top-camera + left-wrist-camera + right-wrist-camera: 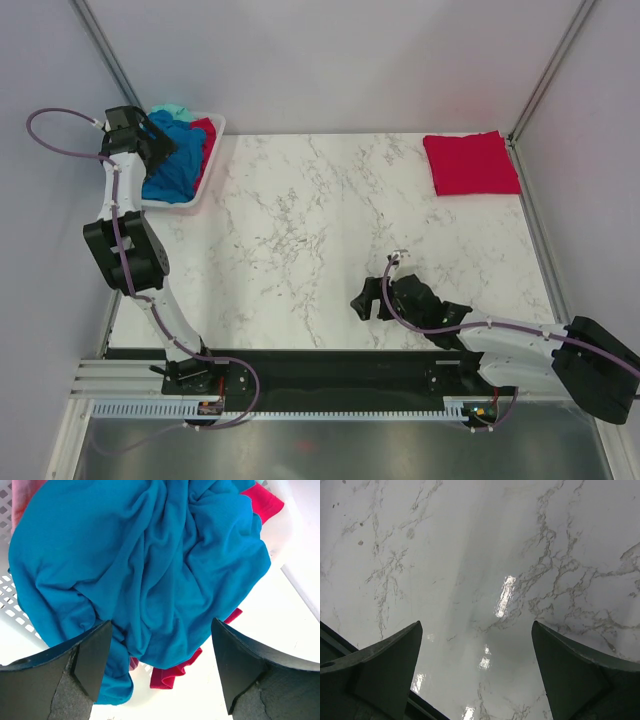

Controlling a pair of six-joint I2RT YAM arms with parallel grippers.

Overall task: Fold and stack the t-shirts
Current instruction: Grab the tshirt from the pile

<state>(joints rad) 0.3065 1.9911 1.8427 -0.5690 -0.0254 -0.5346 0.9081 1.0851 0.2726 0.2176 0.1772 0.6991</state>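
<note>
A crumpled teal-blue t-shirt (pixel 178 160) (pixel 145 565) lies on top in the white basket (pixel 212 165), over a crimson red t-shirt (pixel 175 672) (pixel 204 128) and a mint one (pixel 172 109). My left gripper (pixel 160 145) (pixel 160 672) hovers just above the teal shirt, open, nothing between its fingers. A folded crimson red t-shirt (pixel 470 163) lies flat at the far right corner of the table. My right gripper (pixel 368 298) (pixel 477 672) stands open low over bare marble near the front, holding nothing.
The white basket's perforated wall (pixel 10 600) frames the shirts at the far left of the marble table (pixel 330 240). Metal frame posts (pixel 545 70) rise at the back corners. A black rail (pixel 330 375) runs along the near edge between the arm bases.
</note>
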